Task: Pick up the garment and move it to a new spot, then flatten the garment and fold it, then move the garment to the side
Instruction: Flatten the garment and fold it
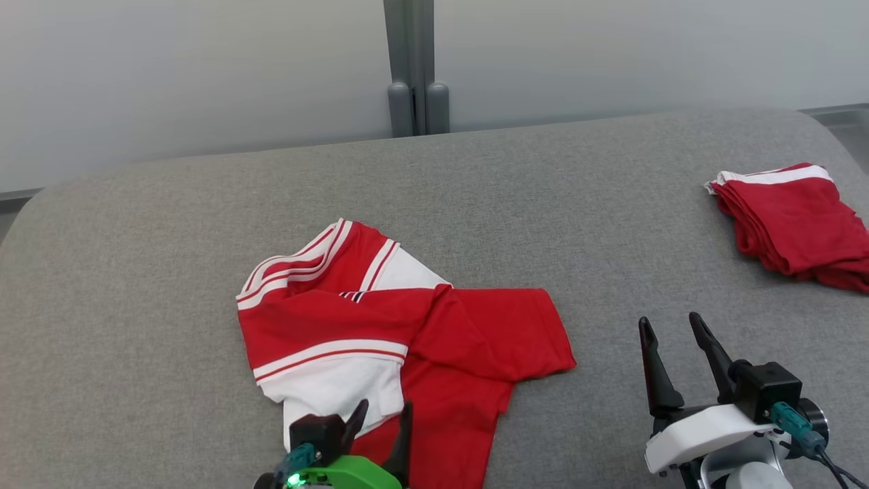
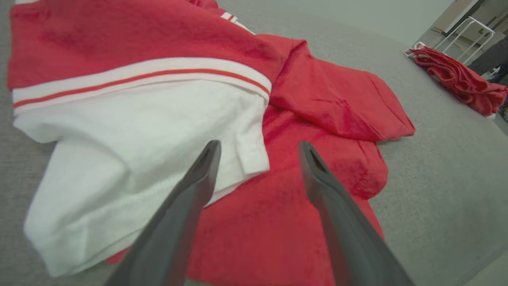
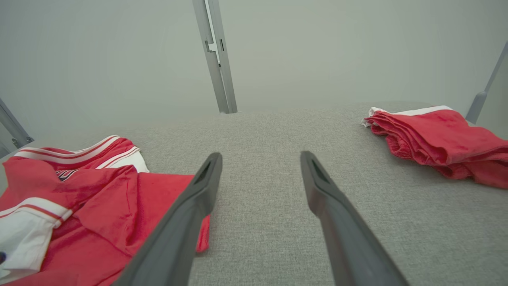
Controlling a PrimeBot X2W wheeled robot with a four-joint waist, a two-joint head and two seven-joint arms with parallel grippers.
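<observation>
A red and white garment (image 1: 380, 339) lies crumpled on the grey padded surface (image 1: 509, 217), left of centre. It is a shirt with white striped bands and a white sleeve. My left gripper (image 1: 383, 411) stands open over its near edge, fingers apart above the white sleeve (image 2: 139, 131) and the red cloth (image 2: 278, 222), with nothing between them. My right gripper (image 1: 672, 329) is open over bare grey surface to the right of the garment (image 3: 99, 206), apart from it, empty.
A second red cloth with a white band (image 1: 794, 221) lies folded at the far right edge of the surface (image 3: 440, 143). A grey post (image 1: 415, 68) stands against the pale wall behind. The surface's rounded back edge runs across the top.
</observation>
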